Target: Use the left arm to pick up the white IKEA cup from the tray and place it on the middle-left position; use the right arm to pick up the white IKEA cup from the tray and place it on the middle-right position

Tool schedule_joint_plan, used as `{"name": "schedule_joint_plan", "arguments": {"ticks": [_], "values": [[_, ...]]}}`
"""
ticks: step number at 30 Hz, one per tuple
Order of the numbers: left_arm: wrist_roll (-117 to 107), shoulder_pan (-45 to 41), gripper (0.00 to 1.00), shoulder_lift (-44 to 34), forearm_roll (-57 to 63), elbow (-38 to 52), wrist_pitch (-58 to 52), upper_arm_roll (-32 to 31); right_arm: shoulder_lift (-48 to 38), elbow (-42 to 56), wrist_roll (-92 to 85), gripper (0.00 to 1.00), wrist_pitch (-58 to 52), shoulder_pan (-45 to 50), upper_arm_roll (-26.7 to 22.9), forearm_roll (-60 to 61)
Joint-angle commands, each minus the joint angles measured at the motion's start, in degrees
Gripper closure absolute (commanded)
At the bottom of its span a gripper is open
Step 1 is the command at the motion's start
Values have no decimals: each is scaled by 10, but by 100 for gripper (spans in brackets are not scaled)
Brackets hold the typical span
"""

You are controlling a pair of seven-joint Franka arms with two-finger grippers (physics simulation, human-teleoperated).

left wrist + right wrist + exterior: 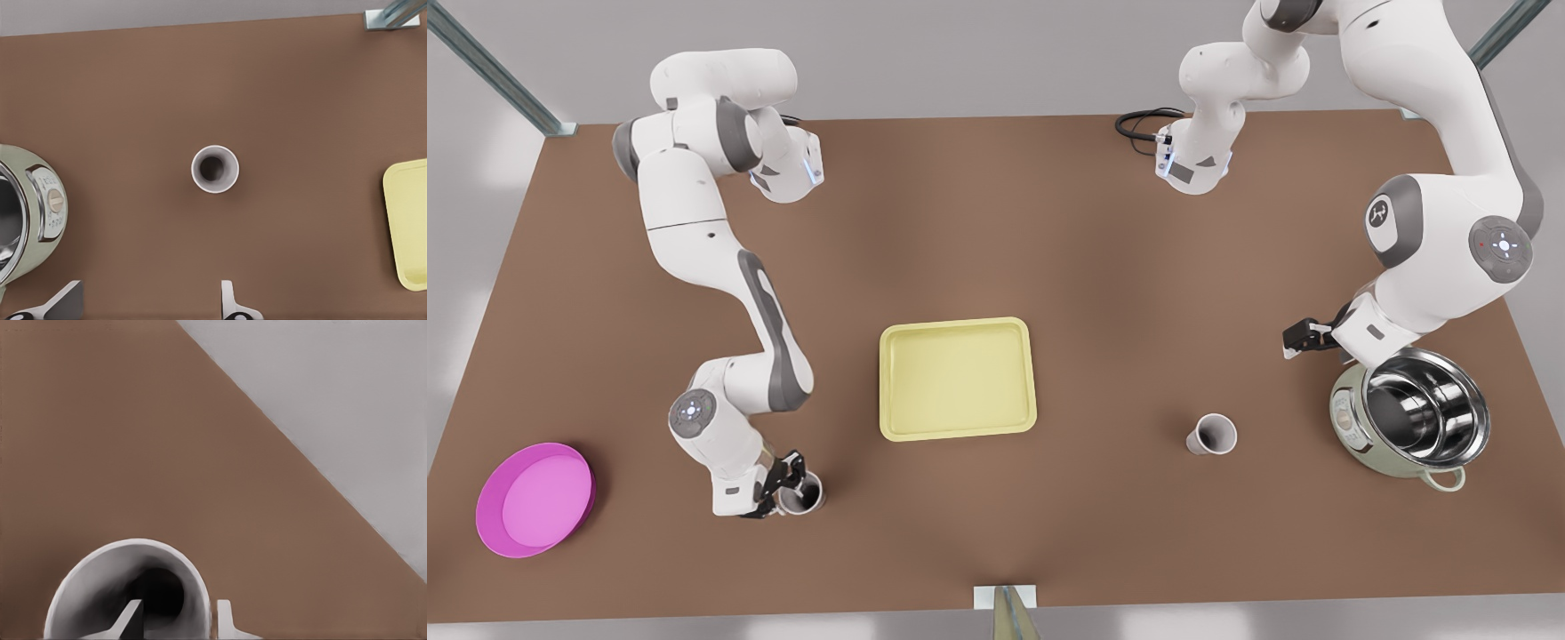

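One white cup [1212, 435] [215, 169] stands upright on the bare brown table, toward the front view's right of the pale yellow tray [958, 378] [407, 227]. My left gripper [1303, 338] [147, 305] hovers open above the table, apart from that cup and next to the rice cooker. A second white cup [807, 494] [127, 593] is at the front view's lower left. My right gripper [790, 484] [179, 620] is partly open around its wall, one finger inside the cup and one outside. Nothing lies in the tray.
A pale green rice cooker [1409, 418] [27, 207] with a steel inner pot stands at the front view's right, close under the left arm. A round pink dish [535, 500] sits at the far lower left. A black cable [1143, 123] lies at the table's back edge.
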Motion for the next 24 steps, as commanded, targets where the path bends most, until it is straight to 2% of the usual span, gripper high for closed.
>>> {"name": "schedule_joint_plan", "arguments": {"ticks": [1, 4, 5, 6, 8, 9, 11, 12, 15, 24], "values": [[2, 0, 0, -1, 1, 0, -1, 0, -20, 0, -16, 40, -7, -2, 0, 8], [1, 0, 0, -1, -1, 0, -1, 0, -112, 0, -6, 37, -170, -1, -1, 12], [0, 0, 0, -1, -1, 0, -1, 0, -145, -2, 45, 34, -254, -1, -1, 11], [0, 0, 0, -1, -1, 0, -1, 0, -172, -13, 138, 27, -367, -1, -2, 9], [0, 0, 0, -1, 0, 0, -1, 0, -257, -144, 206, 21, -374, -2, -4, 7], [0, 0, 0, -1, -1, 0, -1, 0, -282, -191, 257, 13, -374, -2, -5, 4], [1, 1, 0, -1, -1, 0, -1, 0, -338, -273, 293, 10, -375, -2, -35, 3], [0, 0, 0, -1, -1, 0, -1, 1, -343, -271, 299, 6, -386, -2, -55, -5], [-1, 1, 0, -1, -1, 0, -2, 1, -349, -252, 323, 0, -394, -2, -59, -35], [-1, 1, 0, -1, -1, 0, -1, 1, -346, -247, 336, 0, -395, -2, -59, -35]]}}
